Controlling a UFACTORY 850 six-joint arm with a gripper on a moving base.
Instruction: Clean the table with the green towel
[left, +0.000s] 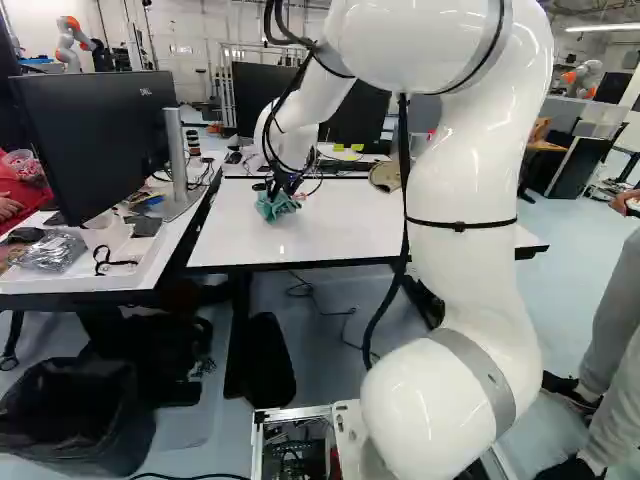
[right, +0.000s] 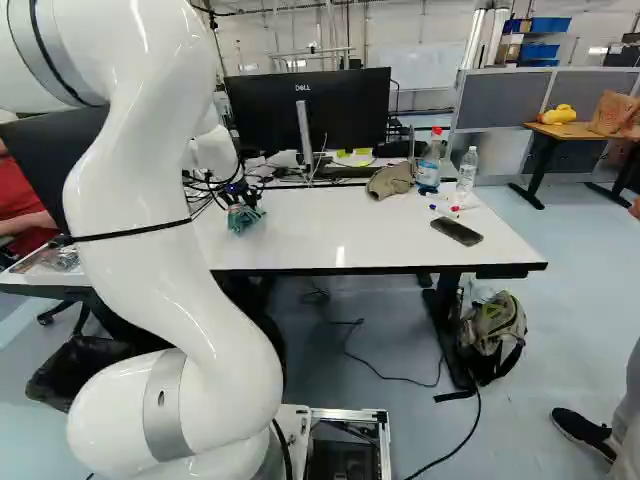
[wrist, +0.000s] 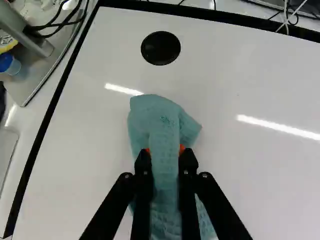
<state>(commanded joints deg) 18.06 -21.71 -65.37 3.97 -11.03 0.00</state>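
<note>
In the left base view my gripper (left: 284, 186) is low over the left part of the white table (left: 330, 235), with the green towel (left: 276, 206) bunched beneath it. The right base view shows the towel (right: 243, 217) just right of my arm. Seen from the wrist, the gripper (wrist: 165, 152) is shut on the green towel (wrist: 161, 117), a fold of cloth pinched between the orange pads. The rest of the towel spreads ahead of and under the fingers, over the tabletop.
A round black grommet (wrist: 160, 48) lies ahead of the towel. A cap (right: 391, 180), bottles (right: 430, 160), markers (right: 444, 211) and a phone (right: 457, 232) lie farther right on the table. Monitors (right: 308, 108) stand behind; a side desk (left: 75, 275) adjoins at left. Another robot (left: 72, 42) stands far back.
</note>
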